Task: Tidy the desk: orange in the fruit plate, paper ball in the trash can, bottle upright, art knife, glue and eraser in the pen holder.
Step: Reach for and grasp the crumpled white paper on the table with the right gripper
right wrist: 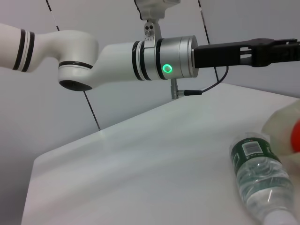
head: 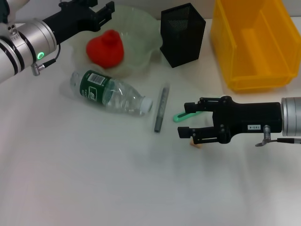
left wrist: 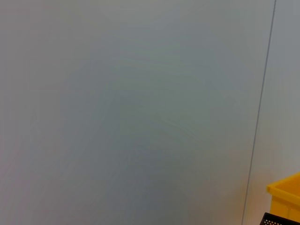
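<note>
The orange (head: pixel 106 47), red-orange in colour, lies in the pale translucent fruit plate (head: pixel 141 28). My left gripper (head: pixel 104 12) is open and empty above the plate's far left edge. The clear bottle (head: pixel 110 92) with a green label lies on its side, cap to the right; it also shows in the right wrist view (right wrist: pixel 258 173). A grey art knife (head: pixel 161 107) lies beside the cap. My right gripper (head: pixel 186 120) is open low over the table, with a green stick (head: pixel 182 116) on the table below its far finger. A small tan eraser (head: pixel 196 143) lies just under the near finger. No paper ball is in view.
The black mesh pen holder (head: pixel 182 33) stands behind the knife, right of the plate. A yellow bin (head: pixel 254 42) stands at the back right; its corner shows in the left wrist view (left wrist: pixel 286 197). The left arm (right wrist: pixel 140 56) crosses the right wrist view.
</note>
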You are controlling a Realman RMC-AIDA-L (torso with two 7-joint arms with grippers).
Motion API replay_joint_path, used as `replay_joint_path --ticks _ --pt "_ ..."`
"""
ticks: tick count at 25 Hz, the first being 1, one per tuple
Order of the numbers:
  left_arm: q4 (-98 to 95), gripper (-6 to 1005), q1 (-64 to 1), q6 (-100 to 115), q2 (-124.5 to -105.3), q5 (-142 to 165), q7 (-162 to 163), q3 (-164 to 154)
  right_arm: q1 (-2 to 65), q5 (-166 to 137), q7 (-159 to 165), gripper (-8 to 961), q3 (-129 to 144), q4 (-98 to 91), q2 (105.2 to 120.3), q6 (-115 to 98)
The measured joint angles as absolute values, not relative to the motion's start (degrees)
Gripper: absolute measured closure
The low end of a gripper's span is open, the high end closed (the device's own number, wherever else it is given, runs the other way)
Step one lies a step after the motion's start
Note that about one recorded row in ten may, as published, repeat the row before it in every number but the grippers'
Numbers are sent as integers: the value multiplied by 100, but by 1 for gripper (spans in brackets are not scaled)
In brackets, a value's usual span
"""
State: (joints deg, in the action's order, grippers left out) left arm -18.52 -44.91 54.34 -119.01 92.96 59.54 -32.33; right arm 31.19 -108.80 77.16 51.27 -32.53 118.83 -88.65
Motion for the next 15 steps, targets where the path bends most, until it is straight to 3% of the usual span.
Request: replay_joint_path --ticks 4,8,13,15 --pt "-1850 537 -4498 5494 -11892 9297 6040 -3229 3132 -10880 7716 168 5109 -3249 11883 -8862" --pt "-2055 277 -4298 6497 -11806 9352 6824 -3329 3124 -10881 7718 169 5070 -3260 11882 -8851" --pt "-2413 208 -4020 7450 -11727 9370 7305 -3671 3144 -10881 7724 169 5059 -3262 11882 -8850" --pt "-3072 181 -3436 8878 -11427 9377 7981 -4798 3153 -10881 7723 169 5023 -3266 11879 -8851"
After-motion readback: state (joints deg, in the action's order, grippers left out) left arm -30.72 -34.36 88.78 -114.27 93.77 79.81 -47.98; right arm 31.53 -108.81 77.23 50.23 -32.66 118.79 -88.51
